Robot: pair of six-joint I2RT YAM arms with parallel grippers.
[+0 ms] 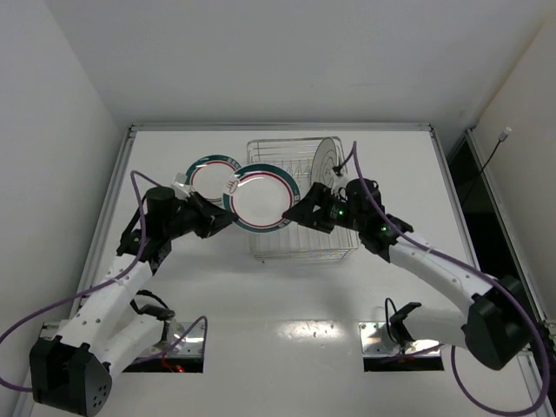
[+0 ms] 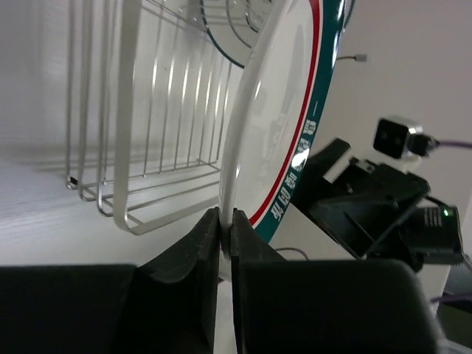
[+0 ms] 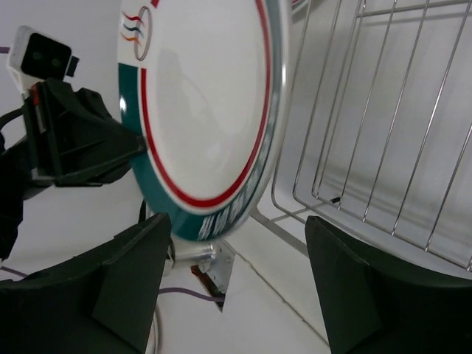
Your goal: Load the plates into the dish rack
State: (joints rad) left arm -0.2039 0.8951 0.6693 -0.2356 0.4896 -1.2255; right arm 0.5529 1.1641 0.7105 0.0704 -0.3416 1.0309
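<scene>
Writing: white characters on the held plate's (image 3: pixel 206 110) green rim band, too blurred to read; a small oval emblem too.
Left jaws: clamped on that plate's rim, holding it over the rack's (image 1: pixel 300 252) left edge.
Right jaws: wide apart astride its other edge, gripping nothing.
Others: ringed plate (image 1: pixel 211 176) flat beside the rack; dark-rimmed plate (image 1: pixel 327 161) upright inside.
Bench (image 1: pixel 287 304): glossy white, with white walls (image 1: pixel 261 52).

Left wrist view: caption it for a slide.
Left claw pinching the white, green-and-red-rimmed round plate beside the silver wire dish rack.
</scene>
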